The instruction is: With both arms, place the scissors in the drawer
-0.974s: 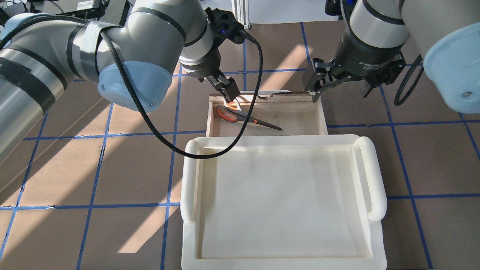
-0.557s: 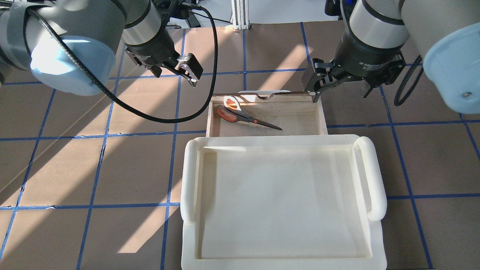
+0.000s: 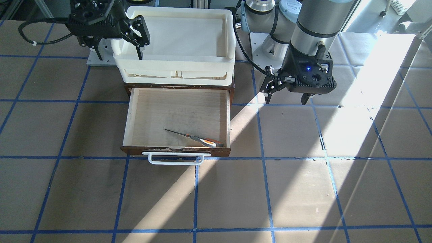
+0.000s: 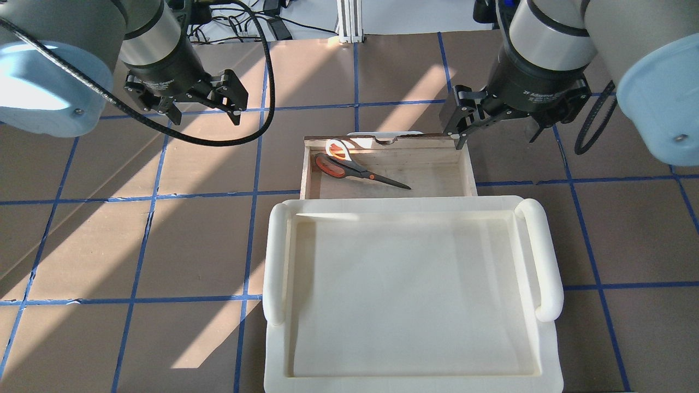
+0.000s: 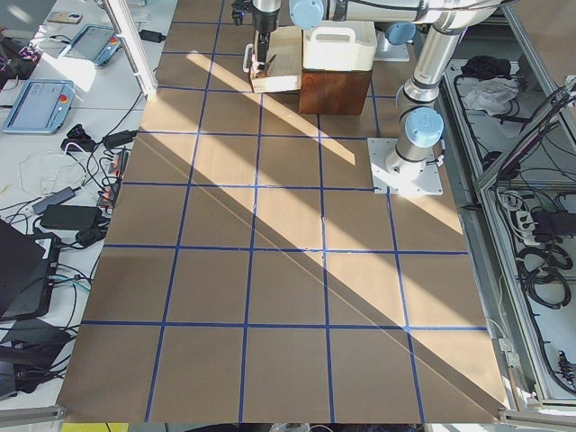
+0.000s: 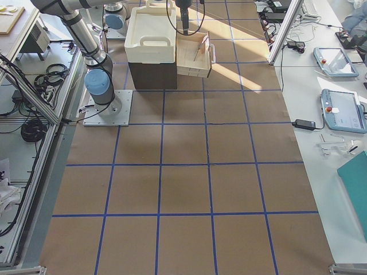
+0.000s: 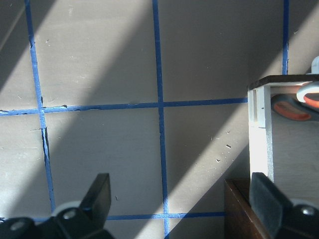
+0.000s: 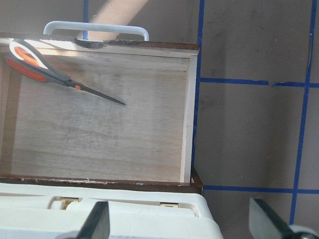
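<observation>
The scissors lie flat in the open drawer, handles in its front left corner and blades pointing toward the middle. They also show in the front view and the right wrist view. The drawer's dark front and white handle face away from me. My left gripper is open and empty, over the bare table to the left of the drawer. My right gripper is open and empty, hovering by the drawer's front right corner.
A cream-white plastic tray with rounded handles sits on top of the dark cabinet that the drawer slides out of. The brown table has a grid of blue tape and strong bands of sunlight.
My left gripper has risen a little from above the drawer and moved left, away from the scissors, which stay where they lay. The right arm has not moved.
</observation>
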### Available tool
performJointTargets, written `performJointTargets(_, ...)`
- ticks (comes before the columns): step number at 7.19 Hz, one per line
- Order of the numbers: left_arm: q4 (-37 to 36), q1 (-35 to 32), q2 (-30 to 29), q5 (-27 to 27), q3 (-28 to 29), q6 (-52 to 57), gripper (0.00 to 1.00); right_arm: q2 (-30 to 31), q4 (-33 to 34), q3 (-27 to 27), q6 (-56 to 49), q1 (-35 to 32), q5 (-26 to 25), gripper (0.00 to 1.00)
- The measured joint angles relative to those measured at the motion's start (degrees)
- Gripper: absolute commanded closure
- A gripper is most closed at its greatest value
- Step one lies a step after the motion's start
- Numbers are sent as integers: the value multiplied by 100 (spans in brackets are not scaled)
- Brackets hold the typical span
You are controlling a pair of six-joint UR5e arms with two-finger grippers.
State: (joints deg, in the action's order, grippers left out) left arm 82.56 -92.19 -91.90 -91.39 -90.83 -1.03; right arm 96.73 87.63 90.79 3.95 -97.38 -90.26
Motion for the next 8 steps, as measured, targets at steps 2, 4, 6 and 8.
performJointTargets(2,147,123,151,-35,-54,-22,0,7,0,0,0,0,0,0)
performJointTargets(4,177,143,303,-5,-69,-19,0,9,0,0,0,-4,-2,0)
performJointTargets(6,181,154,351,21,-80,1,0,5,0,0,0,-6,-8,0)
performJointTargets(8,187,157,375,19,-89,38,0,8,0,0,0,-8,-9,0)
